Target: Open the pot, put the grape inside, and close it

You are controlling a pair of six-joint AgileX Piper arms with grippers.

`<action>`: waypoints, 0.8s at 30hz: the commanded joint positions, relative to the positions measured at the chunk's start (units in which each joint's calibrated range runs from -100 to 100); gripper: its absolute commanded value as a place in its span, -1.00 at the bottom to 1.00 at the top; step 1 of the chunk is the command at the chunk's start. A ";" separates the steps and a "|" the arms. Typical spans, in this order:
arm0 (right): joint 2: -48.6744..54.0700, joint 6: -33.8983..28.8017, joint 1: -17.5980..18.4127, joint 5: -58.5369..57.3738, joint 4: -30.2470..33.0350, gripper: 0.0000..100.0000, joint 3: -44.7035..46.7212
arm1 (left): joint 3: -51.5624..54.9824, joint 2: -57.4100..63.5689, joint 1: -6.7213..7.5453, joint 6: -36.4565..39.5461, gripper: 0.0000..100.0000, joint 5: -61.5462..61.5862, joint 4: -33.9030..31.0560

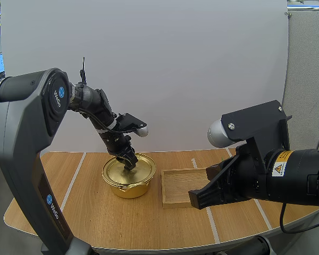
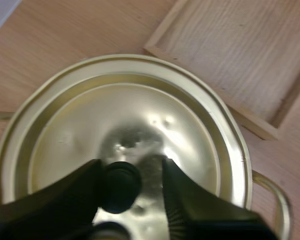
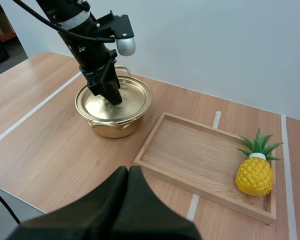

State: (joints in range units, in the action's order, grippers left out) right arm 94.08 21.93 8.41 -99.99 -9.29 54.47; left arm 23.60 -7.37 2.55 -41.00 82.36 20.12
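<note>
A gold pot [image 1: 128, 183] stands left of centre on the table, its lid [image 2: 140, 110] on. My left gripper [image 1: 130, 161] reaches down onto the lid. Its fingers stand open on either side of the black knob [image 2: 121, 184]; one finger touches the knob and a gap shows at the other. My right gripper [image 1: 200, 197] hovers shut over the near edge of the wooden tray [image 1: 176, 183], holding nothing. In the right wrist view its fingers [image 3: 130, 175] lie together as one wedge, with the pot [image 3: 112, 112] and tray [image 3: 200, 155] beyond. A yellow toy pineapple [image 3: 255, 172] lies in the tray's corner.
The tray sits just right of the pot, close to its side handle [image 2: 275, 200]. White tape lines [image 1: 72, 180] cross the wooden tabletop. Bare table lies in front of the pot and to its left.
</note>
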 commanded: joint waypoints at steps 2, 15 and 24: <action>0.39 0.55 -0.24 -0.01 -0.08 -1.00 0.10 | 0.65 5.87 0.12 -1.04 0.99 10.95 0.61; 0.39 0.55 -0.24 -0.01 -0.79 -1.00 0.10 | -4.75 34.05 0.12 0.35 0.99 17.64 0.92; 0.39 0.73 -0.24 -0.01 -2.31 -1.00 0.10 | -4.75 49.62 0.12 0.35 0.99 17.64 0.81</action>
State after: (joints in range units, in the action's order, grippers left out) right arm 94.08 22.05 8.41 -100.00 -11.19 54.47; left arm 19.04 39.37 2.55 -41.27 99.23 20.35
